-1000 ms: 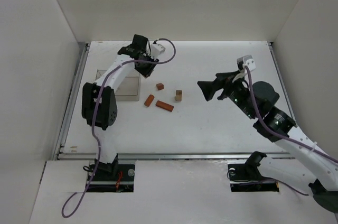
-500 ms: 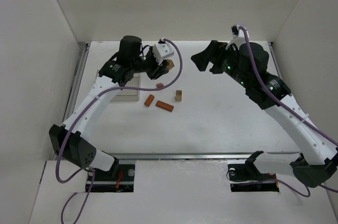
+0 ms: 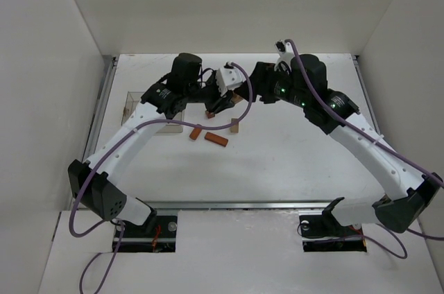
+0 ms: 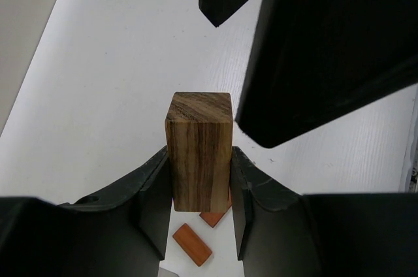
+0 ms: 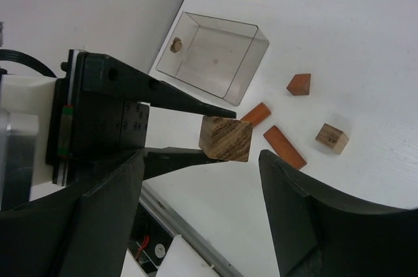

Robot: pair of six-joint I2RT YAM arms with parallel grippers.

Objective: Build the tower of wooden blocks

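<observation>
My left gripper [image 4: 199, 182] is shut on a tan striped wooden block [image 4: 199, 153] and holds it in the air above the table's middle; the gripper also shows in the top view [image 3: 226, 102]. My right gripper [image 5: 202, 159] is open, and the held block [image 5: 225, 138] sits just beyond its fingertips; in the top view this gripper [image 3: 250, 91] faces the left one. On the table lie a reddish bar [image 3: 216, 139], a short reddish piece [image 3: 196, 132], a tan cube [image 3: 234, 125] and a reddish wedge [image 5: 299, 84].
A clear plastic box [image 5: 215, 55] stands at the left of the table, with a small round piece [image 5: 176, 44] inside; the left arm partly covers the box in the top view [image 3: 142, 117]. White walls close in the table on three sides.
My left gripper has carried the tan block rightward toward the middle. My right arm has swung left, and its open gripper now faces the block closely.
</observation>
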